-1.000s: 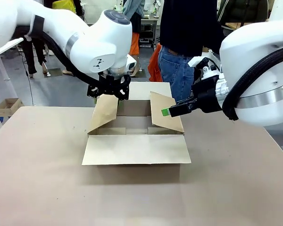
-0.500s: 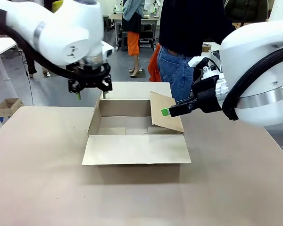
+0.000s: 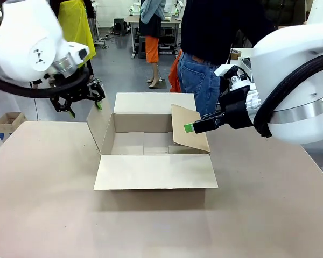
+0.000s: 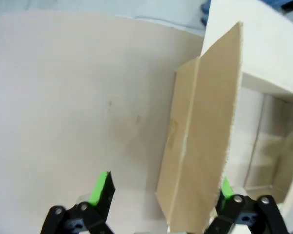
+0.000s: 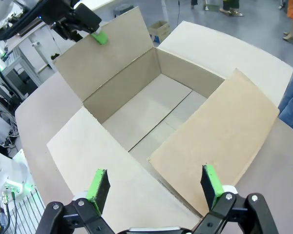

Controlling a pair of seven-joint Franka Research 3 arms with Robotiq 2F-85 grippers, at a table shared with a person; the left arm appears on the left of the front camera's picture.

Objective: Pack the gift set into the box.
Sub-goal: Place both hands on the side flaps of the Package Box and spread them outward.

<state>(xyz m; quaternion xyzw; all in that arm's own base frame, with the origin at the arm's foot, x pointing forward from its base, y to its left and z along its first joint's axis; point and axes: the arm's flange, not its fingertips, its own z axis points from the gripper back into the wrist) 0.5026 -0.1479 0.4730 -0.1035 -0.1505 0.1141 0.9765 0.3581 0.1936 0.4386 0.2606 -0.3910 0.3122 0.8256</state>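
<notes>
The box (image 3: 153,172) stands open in the middle of the table with nothing in it; its bare floor (image 5: 146,122) shows in the right wrist view. My left gripper (image 3: 85,109) hovers open at the box's left side. The left flap (image 4: 200,136) stands between its fingers, close to the right one, and leans outward. My right gripper (image 3: 189,128) is open with a green fingertip against the right flap (image 5: 219,131), which tilts in over the box. The gift set is out of view.
A person in a dark top and jeans (image 3: 204,75) stands right behind the box at the far edge. A small brown carton (image 3: 8,121) sits on the floor at far left. Bare table (image 3: 54,204) lies in front and to both sides.
My left gripper has swung from the box's back-left corner out to the left. The left flap went from leaning inward to leaning outward. The right arm has not moved.
</notes>
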